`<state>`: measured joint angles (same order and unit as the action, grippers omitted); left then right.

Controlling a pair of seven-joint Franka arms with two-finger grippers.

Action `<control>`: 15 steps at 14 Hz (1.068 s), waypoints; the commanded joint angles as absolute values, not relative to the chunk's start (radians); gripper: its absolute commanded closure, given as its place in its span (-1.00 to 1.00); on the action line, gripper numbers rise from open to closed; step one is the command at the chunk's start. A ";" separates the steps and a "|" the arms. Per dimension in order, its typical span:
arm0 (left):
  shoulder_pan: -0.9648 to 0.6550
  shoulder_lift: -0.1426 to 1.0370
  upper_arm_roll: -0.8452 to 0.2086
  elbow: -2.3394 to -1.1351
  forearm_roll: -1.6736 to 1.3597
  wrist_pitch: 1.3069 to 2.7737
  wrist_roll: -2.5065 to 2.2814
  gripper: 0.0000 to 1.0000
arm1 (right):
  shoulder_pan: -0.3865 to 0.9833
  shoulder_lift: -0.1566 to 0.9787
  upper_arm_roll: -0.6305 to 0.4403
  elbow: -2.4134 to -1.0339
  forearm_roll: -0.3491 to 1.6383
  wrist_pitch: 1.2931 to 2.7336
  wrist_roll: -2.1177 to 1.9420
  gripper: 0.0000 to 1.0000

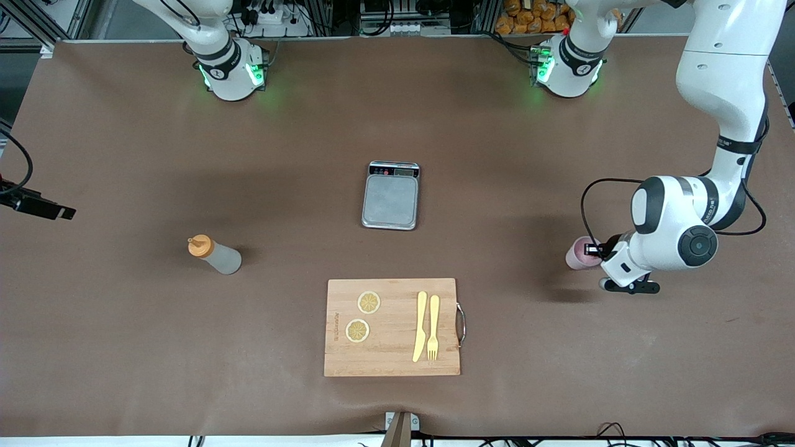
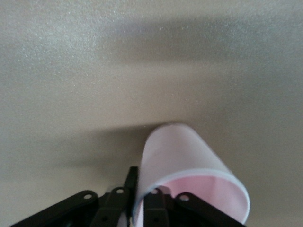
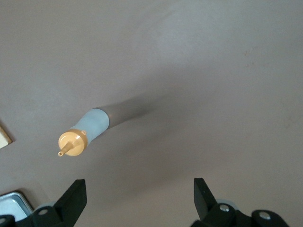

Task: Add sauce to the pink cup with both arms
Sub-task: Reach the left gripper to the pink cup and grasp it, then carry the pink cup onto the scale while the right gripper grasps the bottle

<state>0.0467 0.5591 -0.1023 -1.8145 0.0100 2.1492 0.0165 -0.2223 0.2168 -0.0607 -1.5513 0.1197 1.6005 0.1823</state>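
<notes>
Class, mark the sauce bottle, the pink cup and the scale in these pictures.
sauce bottle [image 1: 218,256], front view, on its translucent body.
pink cup [image 2: 182,153], left wrist view, on its outer wall.
scale [image 1: 390,200], front view, on its grey plate.

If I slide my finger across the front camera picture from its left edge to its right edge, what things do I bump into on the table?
sauce bottle → wooden cutting board with lemon slices, knife and fork → pink cup → left gripper, shut on the cup.
</notes>
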 commanded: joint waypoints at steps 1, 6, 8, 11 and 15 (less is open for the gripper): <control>0.052 0.517 -0.104 -1.810 0.028 2.146 0.012 1.00 | -0.279 0.262 -0.048 -1.517 0.143 1.577 0.236 -1.00; 0.052 0.379 -0.113 -1.819 0.028 2.109 0.014 1.00 | -0.399 0.328 -0.048 -1.517 0.260 1.537 0.252 -1.00; 0.052 0.322 -0.130 -1.819 0.026 2.063 0.011 1.00 | -0.426 0.354 -0.048 -1.516 0.301 1.520 0.352 -1.00; 0.052 0.252 -0.155 -1.822 0.017 1.988 0.003 1.00 | -0.465 0.403 -0.046 -1.516 0.382 1.517 0.491 -1.00; 0.055 0.206 -0.244 -1.839 0.014 1.924 -0.124 1.00 | -0.494 0.486 -0.046 -1.520 0.463 1.496 0.622 -1.00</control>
